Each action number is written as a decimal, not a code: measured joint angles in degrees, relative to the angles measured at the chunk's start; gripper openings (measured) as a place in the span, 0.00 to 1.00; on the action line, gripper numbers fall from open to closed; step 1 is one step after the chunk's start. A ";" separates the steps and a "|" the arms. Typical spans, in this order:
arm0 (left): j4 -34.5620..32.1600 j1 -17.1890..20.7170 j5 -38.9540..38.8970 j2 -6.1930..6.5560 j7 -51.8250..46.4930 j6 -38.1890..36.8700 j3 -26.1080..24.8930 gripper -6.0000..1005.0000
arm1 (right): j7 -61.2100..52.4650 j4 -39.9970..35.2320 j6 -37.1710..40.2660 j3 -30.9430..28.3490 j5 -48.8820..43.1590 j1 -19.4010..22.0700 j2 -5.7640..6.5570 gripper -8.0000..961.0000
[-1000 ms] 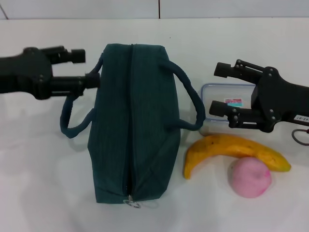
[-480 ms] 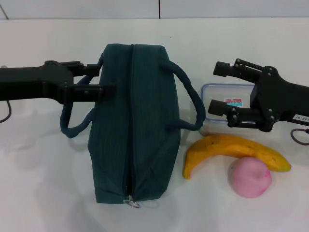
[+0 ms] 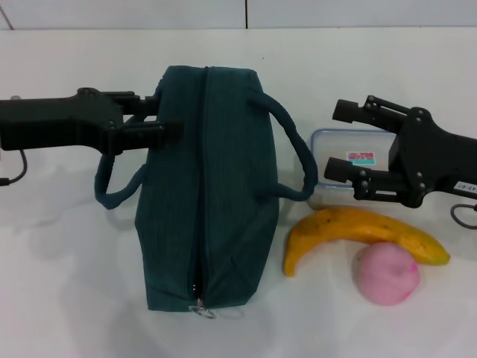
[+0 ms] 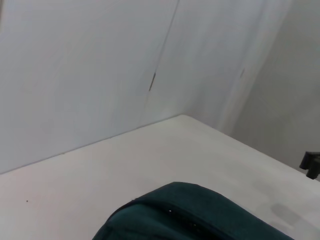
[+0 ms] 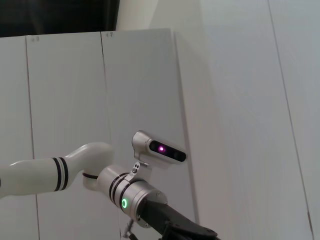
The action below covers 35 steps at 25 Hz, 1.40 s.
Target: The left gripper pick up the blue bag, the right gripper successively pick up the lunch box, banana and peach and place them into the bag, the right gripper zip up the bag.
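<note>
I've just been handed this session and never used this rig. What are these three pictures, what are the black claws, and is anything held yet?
The black claws are the robot's two grippers, each on its own arm. The head view looks down on the white table from the robot's head. In it the left gripper reaches to the side of the blue bag, at the near handle; whether it has clamped the handle cannot be told. The bag lies unzipped. The right gripper hovers open over the lunch box, holding nothing. The banana and the peach lie on the table beside the bag.

The left wrist view shows the bag's top edge, the table and the wall. The right wrist view looks across at the left arm.
</note>
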<state>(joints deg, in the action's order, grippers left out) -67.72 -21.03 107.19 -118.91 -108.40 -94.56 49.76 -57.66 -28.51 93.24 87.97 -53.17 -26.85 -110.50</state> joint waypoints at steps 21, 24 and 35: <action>4.04 -3.17 -0.12 -0.50 9.41 2.19 1.23 0.07 | 1.85 12.52 -0.21 -2.30 -3.19 6.57 2.25 0.86; 5.44 -4.44 0.16 -0.41 9.94 2.20 1.21 0.06 | 1.68 13.54 -1.51 -2.00 -3.86 6.67 2.22 0.86; 5.76 -5.18 0.19 -0.30 10.25 2.84 1.09 0.05 | -2.21 13.46 -9.61 -2.28 -5.50 4.58 2.01 0.86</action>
<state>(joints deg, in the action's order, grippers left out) -61.96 -26.21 107.39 -119.21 -98.15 -91.72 50.85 -59.87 -15.04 83.64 85.69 -58.66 -22.28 -108.49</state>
